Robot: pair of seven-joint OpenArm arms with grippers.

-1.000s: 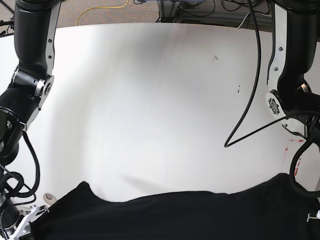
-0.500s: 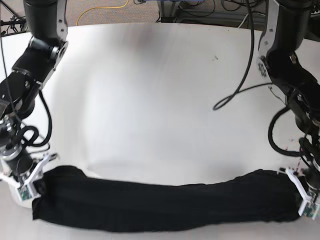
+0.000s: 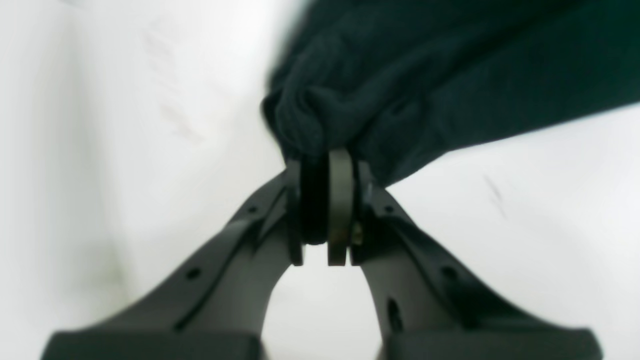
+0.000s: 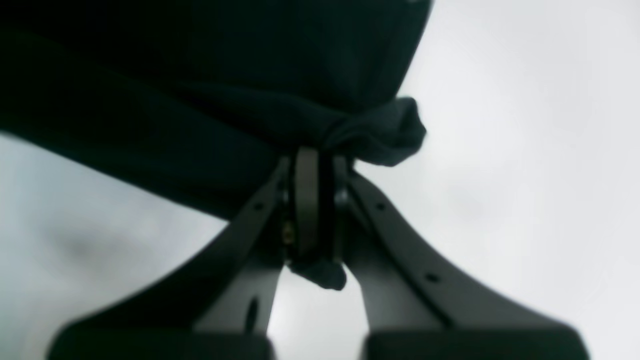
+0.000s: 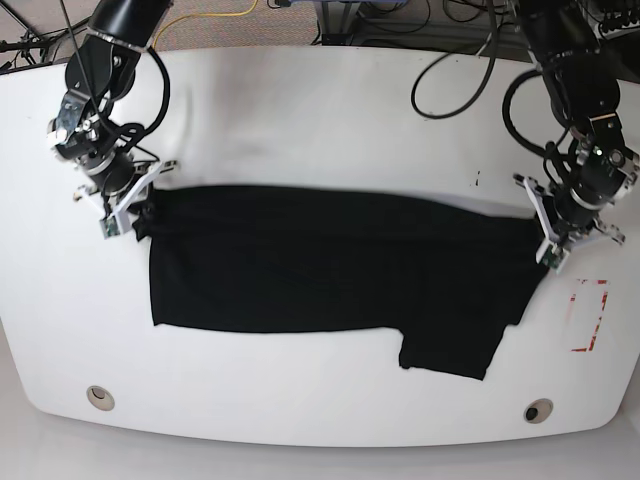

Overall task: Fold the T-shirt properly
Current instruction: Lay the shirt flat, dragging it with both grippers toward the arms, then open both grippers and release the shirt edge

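While both arms hold their ends, the T-shirt (image 5: 330, 270) is stretched over the middle of the bench (image 5: 320, 110), its long axis running from the bench's one side edge toward the other. The left tool (image 5: 545, 245) has its tips pressed together on a bunched corner of black cloth at one end, and the right tool (image 5: 125, 215) pinches the opposite corner the same way. Up close, the left tool (image 3: 327, 200) shows cloth wadded between its flat tips, and the right tool (image 4: 312, 200) likewise, with a scrap poking out below.

So the cloth spreads away from both tools toward the near edge of the bench, with one flap hanging lower on the left arm's side. Neither arm is nearer; each owns its end, and the held edge between them looks fairly taut.

Compared with half a second ago, what a change: back then the shirt hung in the air from both tools over the near edge, and now it has been swung well up the bench and lowered, its held edge still in the air. No print shows; only plain black faces up.
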